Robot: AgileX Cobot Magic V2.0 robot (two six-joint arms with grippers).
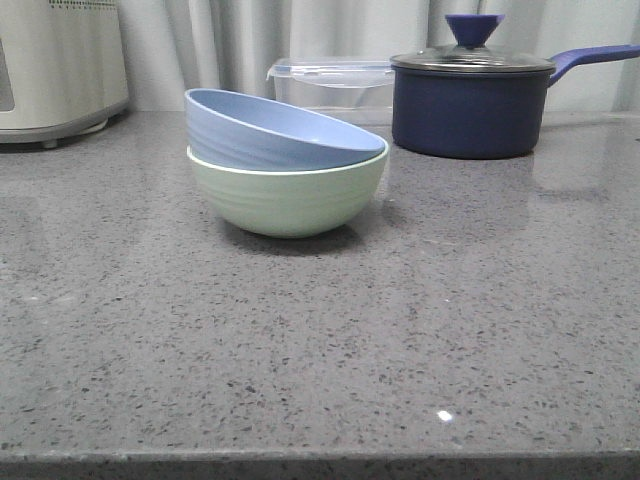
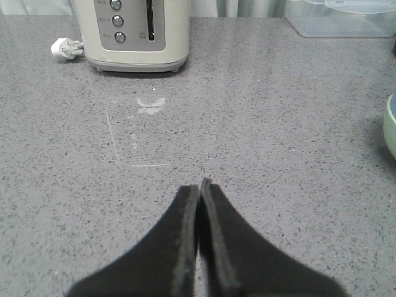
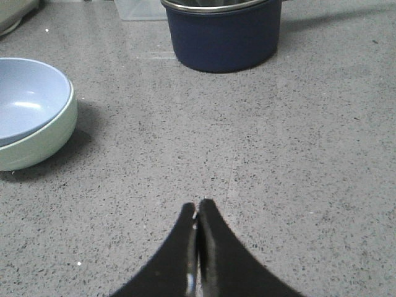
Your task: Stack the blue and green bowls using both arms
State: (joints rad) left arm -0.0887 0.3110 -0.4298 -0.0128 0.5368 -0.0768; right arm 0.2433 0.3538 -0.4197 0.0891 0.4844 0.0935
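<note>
On the left of the tabletop [image 1: 320, 350] stands a cream appliance [image 1: 60, 70], its plug [image 2: 65, 47] lying loose beside it. The left gripper [image 2: 199, 189] is closed on nothing, fingertips pressed together, well above bare stone, well apart from the bowls.

At the middle, the blue bowl [image 1: 275, 130] sits inside the green bowl [image 1: 288, 198], so the stack looks made. But the blue one is tilted, its left rim raised and its right rim sunk to the green rim. That is the weak point: a knock to the tabletop or a brush from an arm could make it rock, slide or tip out. Pressing the high side to level it could also skid the whole stack, since nothing holds the green bowl.

Behind them are a clear container [image 1: 330, 85] and a navy saucepan [image 1: 470, 105], close enough that a pushed stack could strike them.

On the right, the right gripper [image 3: 198, 210] is likewise closed and empty, near the stack's side; a careless sweep leftward would hit the green bowl.
</note>
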